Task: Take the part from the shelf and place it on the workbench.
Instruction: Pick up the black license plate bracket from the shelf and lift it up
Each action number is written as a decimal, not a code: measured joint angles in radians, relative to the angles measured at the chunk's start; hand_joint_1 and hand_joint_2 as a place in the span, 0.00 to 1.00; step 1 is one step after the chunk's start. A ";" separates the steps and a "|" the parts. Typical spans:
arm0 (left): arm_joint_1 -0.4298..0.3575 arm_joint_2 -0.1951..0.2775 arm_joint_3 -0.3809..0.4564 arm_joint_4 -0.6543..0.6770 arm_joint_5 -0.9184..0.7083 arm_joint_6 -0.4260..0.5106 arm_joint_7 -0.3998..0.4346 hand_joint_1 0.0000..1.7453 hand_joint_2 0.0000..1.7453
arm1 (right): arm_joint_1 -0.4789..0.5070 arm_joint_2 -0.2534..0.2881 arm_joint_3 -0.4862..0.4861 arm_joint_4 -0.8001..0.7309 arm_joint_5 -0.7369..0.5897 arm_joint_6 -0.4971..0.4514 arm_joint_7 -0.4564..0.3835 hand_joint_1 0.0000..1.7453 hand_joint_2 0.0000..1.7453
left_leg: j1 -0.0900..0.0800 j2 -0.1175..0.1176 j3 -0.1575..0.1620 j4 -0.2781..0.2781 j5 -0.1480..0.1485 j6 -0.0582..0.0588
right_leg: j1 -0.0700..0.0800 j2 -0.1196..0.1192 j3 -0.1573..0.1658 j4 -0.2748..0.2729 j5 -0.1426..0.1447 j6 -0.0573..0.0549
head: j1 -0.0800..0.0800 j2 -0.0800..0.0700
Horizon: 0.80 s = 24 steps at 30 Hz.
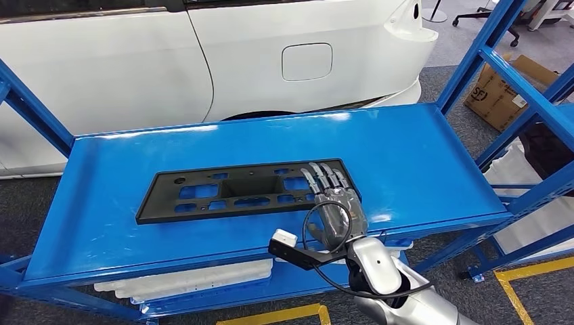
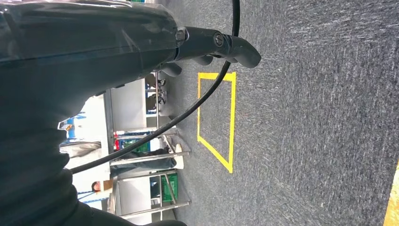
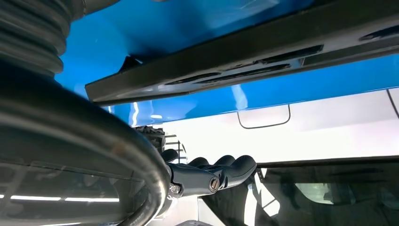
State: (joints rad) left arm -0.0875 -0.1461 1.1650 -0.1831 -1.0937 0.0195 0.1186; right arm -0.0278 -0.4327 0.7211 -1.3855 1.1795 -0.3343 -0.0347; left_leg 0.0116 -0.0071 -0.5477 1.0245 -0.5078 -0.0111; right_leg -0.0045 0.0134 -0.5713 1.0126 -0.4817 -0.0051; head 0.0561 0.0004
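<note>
**Right hand reaches over the part's right end, lift not yet made**

The left hand (image 2: 211, 44) hangs over grey carpet with a yellow floor marking. Its fingers are loosely stretched with nothing in them, idle because this reach looks like a job for 1 arm.

On the top level of the blue shelf (image 1: 101, 203) the part (image 1: 247, 186), a long flat black panel with cut-outs, lies flat and runs left to right, a little nearer the near edge. That puts its right end within easy reach of the arm coming in from the near side.

The right hand (image 1: 335, 203) is at that right end, its fingers (image 1: 325, 177) extended and together over the panel's corner. In the right wrist view the part (image 3: 235, 61) sits apart from the hand (image 3: 211, 174), whose fingers stay unclenched, so I judge it released, not yet grasping. Holding 1 end of so long a piece would probably let the far-left end sag or drag.

Beyond the shelf stands a white car (image 1: 271, 40).
</note>
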 joint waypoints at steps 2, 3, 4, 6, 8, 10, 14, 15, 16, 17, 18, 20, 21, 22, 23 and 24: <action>0.000 0.000 0.000 0.000 0.000 0.000 0.000 0.00 1.00 | -0.003 0.005 0.004 0.006 0.008 -0.001 -0.002 0.00 1.00 | 0.000 0.000 0.000 0.000 0.000 0.000 | 0.000 0.000 0.000 0.000 0.000 0.000 | 0.000 0.000; 0.000 0.000 0.000 0.000 0.000 0.000 0.000 0.00 1.00 | -0.006 0.008 0.006 0.010 0.010 -0.001 -0.003 0.00 1.00 | 0.000 0.000 0.000 0.000 0.000 0.000 | 0.000 0.000 0.000 0.000 0.000 0.000 | 0.000 0.000; 0.000 0.000 0.000 0.000 -0.001 -0.001 0.000 0.00 1.00 | -0.010 0.011 0.007 0.014 0.012 -0.001 -0.004 0.00 1.00 | 0.000 0.000 0.000 0.000 0.000 0.000 | 0.000 0.000 0.000 0.000 0.000 0.000 | 0.000 0.000; 0.000 0.000 0.000 0.000 -0.002 -0.001 0.000 0.00 1.00 | -0.016 0.018 0.011 0.023 0.012 0.000 -0.005 0.00 1.00 | 0.000 0.000 0.000 0.000 0.000 0.000 | 0.000 0.000 0.000 0.000 0.000 0.000 | 0.000 0.000; 0.000 0.000 0.000 0.000 -0.002 -0.002 -0.001 0.00 1.00 | -0.022 0.025 0.016 0.032 0.012 0.000 -0.007 0.00 1.00 | 0.000 0.000 0.000 0.000 0.000 0.000 | 0.000 0.000 0.000 0.000 0.000 0.000 | 0.000 0.000; -0.001 0.000 0.000 0.000 -0.002 -0.004 -0.003 0.00 1.00 | -0.029 0.030 0.022 0.040 0.014 -0.001 -0.010 0.00 1.00 | 0.000 0.000 0.000 0.000 0.000 0.000 | 0.000 0.000 0.000 0.000 0.000 0.000 | 0.000 0.000; -0.001 0.000 0.000 0.000 -0.003 -0.008 -0.002 0.00 1.00 | -0.047 0.035 0.037 0.054 0.043 -0.009 -0.011 0.00 1.00 | 0.000 0.000 0.000 0.000 0.000 0.000 | 0.000 0.000 0.000 0.000 0.000 0.000 | 0.000 0.000; -0.001 0.000 0.000 0.000 -0.004 -0.009 -0.002 0.00 1.00 | -0.054 0.035 0.043 0.058 0.051 -0.009 -0.011 0.00 1.00 | 0.000 0.000 0.000 0.000 0.000 0.000 | 0.000 0.000 0.000 0.000 0.000 0.000 | 0.000 0.000; -0.001 0.000 0.000 0.000 -0.005 -0.009 -0.001 0.00 1.00 | -0.061 0.034 0.049 0.061 0.058 -0.008 -0.010 0.00 1.00 | 0.000 0.000 0.000 0.000 0.000 0.000 | 0.000 0.000 0.000 0.000 0.000 0.000 | 0.000 0.000; -0.001 0.000 0.000 0.000 -0.005 -0.010 -0.001 0.00 1.00 | -0.068 0.034 0.056 0.065 0.062 -0.008 -0.010 0.00 1.00 | 0.000 0.000 0.000 0.000 0.000 0.000 | 0.000 0.000 0.000 0.000 0.000 0.000 | 0.000 0.000; -0.001 0.000 0.000 0.000 -0.005 -0.010 0.000 0.00 1.00 | -0.074 0.034 0.062 0.069 0.065 -0.007 -0.010 0.00 1.00 | 0.000 0.000 0.000 0.000 0.000 0.000 | 0.000 0.000 0.000 0.000 0.000 0.000 | 0.000 0.000; -0.001 0.000 0.000 0.000 -0.005 -0.010 -0.001 0.00 1.00 | -0.085 0.033 0.072 0.076 0.066 -0.007 -0.009 0.00 1.00 | 0.000 0.000 0.000 0.000 0.000 0.000 | 0.000 0.000 0.000 0.000 0.000 0.000 | 0.000 0.000; -0.001 0.000 0.000 0.000 -0.005 -0.010 -0.002 0.00 1.00 | -0.089 0.033 0.076 0.080 0.065 -0.006 -0.009 0.00 1.00 | 0.000 0.000 0.000 0.000 0.000 0.000 | 0.000 0.000 0.000 0.000 0.000 0.000 | 0.000 0.000; -0.001 0.000 0.000 0.000 -0.005 -0.010 -0.002 0.00 1.00 | -0.094 0.033 0.080 0.084 0.065 -0.005 -0.008 0.00 1.00 | 0.000 0.000 0.000 0.000 0.000 0.000 | 0.000 0.000 0.000 0.000 0.000 0.000 | 0.000 0.000; -0.001 0.000 0.000 0.000 -0.005 -0.011 -0.003 0.00 1.00 | -0.097 0.033 0.082 0.087 0.066 -0.004 -0.008 0.00 1.00 | 0.000 0.000 0.000 0.000 0.000 0.000 | 0.000 0.000 0.000 0.000 0.000 0.000 | 0.000 0.000; -0.001 0.000 0.000 0.000 -0.005 -0.011 -0.003 0.00 1.00 | -0.101 0.033 0.084 0.090 0.066 -0.003 -0.008 0.00 1.00 | 0.000 0.000 0.000 0.000 0.000 0.000 | 0.000 0.000 0.000 0.000 0.000 0.000 | 0.000 0.000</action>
State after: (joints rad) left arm -0.0887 -0.1461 1.1650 -0.1831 -1.0987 0.0081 0.1152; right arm -0.1290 -0.4002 0.8056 -1.2955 1.2450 -0.3373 -0.0431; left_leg 0.0116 -0.0071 -0.5477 1.0246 -0.5077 -0.0112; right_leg -0.0045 0.0134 -0.5714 1.0127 -0.4817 -0.0051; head 0.0561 0.0004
